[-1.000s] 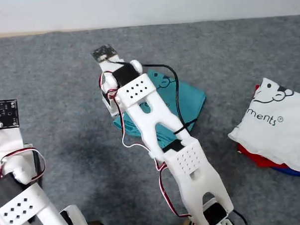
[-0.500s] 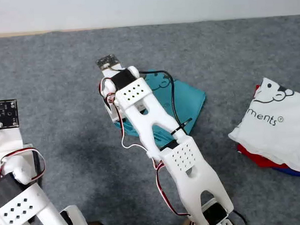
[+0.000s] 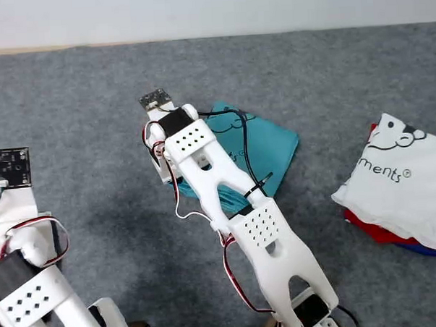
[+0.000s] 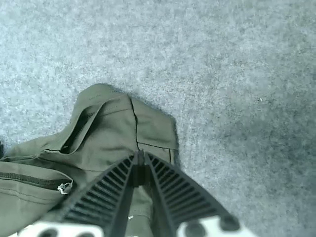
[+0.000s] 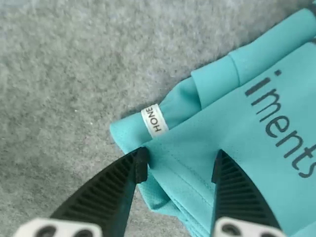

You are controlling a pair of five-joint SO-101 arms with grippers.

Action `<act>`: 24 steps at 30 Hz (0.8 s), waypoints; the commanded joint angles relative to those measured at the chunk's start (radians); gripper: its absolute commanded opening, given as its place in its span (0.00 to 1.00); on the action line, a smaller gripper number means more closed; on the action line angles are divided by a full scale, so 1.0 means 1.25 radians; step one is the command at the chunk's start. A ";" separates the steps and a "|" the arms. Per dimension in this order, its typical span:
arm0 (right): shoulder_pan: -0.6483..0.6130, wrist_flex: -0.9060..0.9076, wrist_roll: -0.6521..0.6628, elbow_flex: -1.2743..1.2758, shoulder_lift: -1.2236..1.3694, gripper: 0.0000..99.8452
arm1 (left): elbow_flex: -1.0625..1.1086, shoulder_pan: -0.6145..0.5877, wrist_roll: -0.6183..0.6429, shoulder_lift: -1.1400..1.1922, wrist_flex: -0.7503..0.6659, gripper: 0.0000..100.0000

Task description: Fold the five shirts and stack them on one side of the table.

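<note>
Right fingers [image 5: 109,191] spread astride the teal shirt [image 5: 237,143].

Table felt [image 3: 77,90]: mottled grey. Teal shirt [image 5: 237,123]: plain teal, dark lettering, white neck tag [image 5: 153,120] with black print. Olive-green shirt [image 4: 103,133]: plain. Stack: white shirt [image 3: 407,184] with dark print, red shirt [image 3: 371,231] under it, blue shirt [image 3: 431,249] lowest. Left gripper [image 4: 139,163] and right gripper [image 5: 181,160]: black, ribbed.

Both arms are white printed plastic: right arm [image 3: 211,171], left arm [image 3: 28,298], link covers with dot-grid holes. Black servo blocks sit at the joints. Red/white/black wire bundles, plus a black cable [image 3: 250,151] on the right arm. Left gripper [image 4: 139,165] and right gripper [image 5: 180,165]: ribbed black jaws, white bases with round holes.
</note>
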 commanded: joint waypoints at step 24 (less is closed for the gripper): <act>0.014 0.077 0.135 -0.198 -0.023 0.01 | -0.003 0.007 -0.002 -0.006 -0.029 0.01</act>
